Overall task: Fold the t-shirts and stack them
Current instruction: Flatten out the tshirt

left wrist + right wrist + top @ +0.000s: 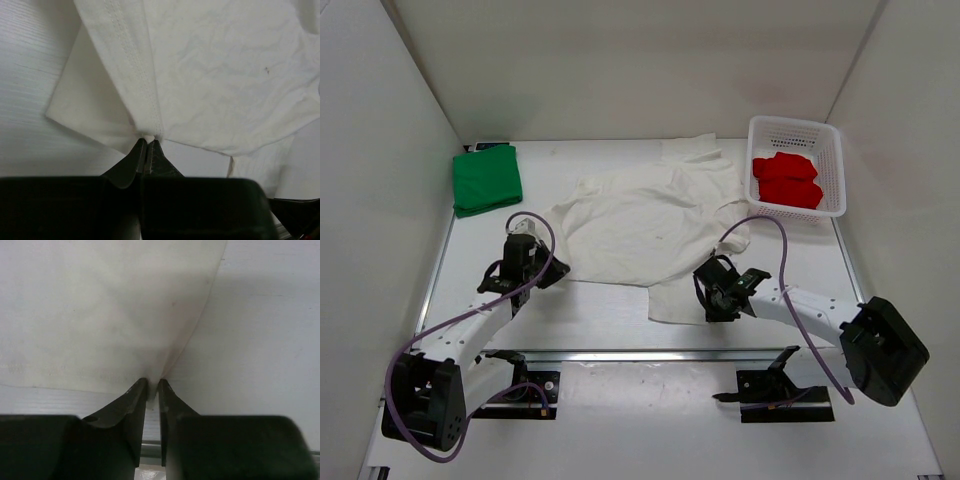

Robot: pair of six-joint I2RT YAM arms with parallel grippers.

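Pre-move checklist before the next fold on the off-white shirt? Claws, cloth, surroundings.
1. Grip of left claw on off-white cloth t-shirt: ok, shut on a seamed edge.
2. Grip of right claw on the same shirt: ok, cloth puckers into its tips.
3. Shirt lying flat: not ok, rumpled, with overlapping folds.
4. Folded bright green t-shirt clear of the fold path: ok, back left, apart.
5. Red t-shirt ready to fold: not ok, inside the white plastic mesh basket.
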